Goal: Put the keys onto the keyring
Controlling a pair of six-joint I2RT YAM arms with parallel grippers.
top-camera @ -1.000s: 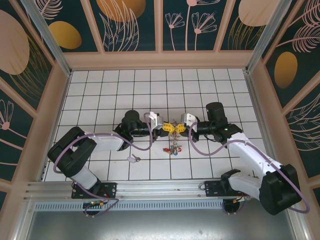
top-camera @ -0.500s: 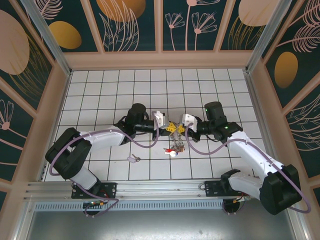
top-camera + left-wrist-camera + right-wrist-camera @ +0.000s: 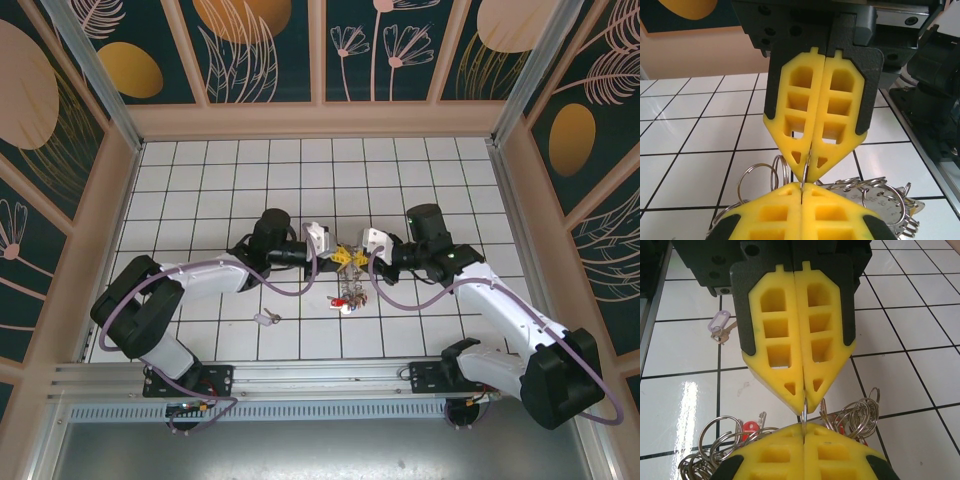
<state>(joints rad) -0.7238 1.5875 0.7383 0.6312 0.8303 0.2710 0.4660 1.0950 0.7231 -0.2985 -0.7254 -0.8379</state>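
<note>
A loose key (image 3: 266, 318) with a lilac tag lies flat on the tiles at left, blade pointing right. The left gripper (image 3: 340, 258) and right gripper (image 3: 356, 258) meet tip to tip. Each is clenched on the keyring (image 3: 808, 165), which stands upright and edge-on between them. The bunched keys (image 3: 350, 297) dangle beneath, their stampings too blurred to read.

The top camera hangs above and behind the arm bases, looking steeply down on the whole tiled desk (image 3: 200, 170). Each wrist camera sits right behind its own yellow fingers (image 3: 772, 212), low and very close: the left one stares into the right gripper (image 3: 807, 170), the right one into the left gripper (image 3: 804, 405). All three share where both tips meet above the keys (image 3: 348, 297).
</note>
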